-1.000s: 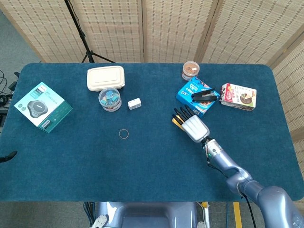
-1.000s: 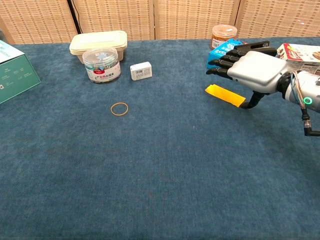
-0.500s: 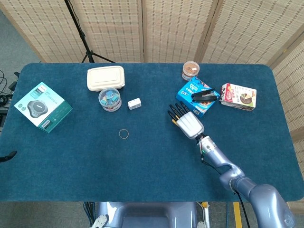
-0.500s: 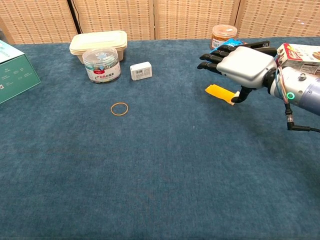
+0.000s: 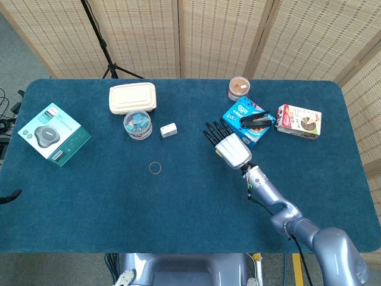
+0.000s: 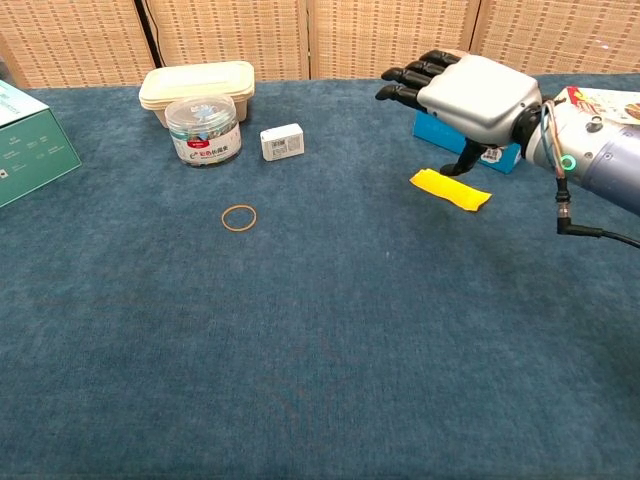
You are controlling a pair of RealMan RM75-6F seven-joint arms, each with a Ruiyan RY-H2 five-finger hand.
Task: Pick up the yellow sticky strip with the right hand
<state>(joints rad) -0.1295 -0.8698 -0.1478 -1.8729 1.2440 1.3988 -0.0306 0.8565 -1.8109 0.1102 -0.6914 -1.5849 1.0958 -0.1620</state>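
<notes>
chest view: right robot hand spread flat above yellow sticky strip.

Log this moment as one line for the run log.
phase: approach | right hand: open, above yellow sticky strip, not holding it | strip: flat on table | left hand: only fingertip in view

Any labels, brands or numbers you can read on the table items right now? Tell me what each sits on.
None can be read.
Clear tub: red and white label, print blurred.
Small white box: dark print, too small.
Teal box, blue box, red-and-white box: print too small.
</notes>
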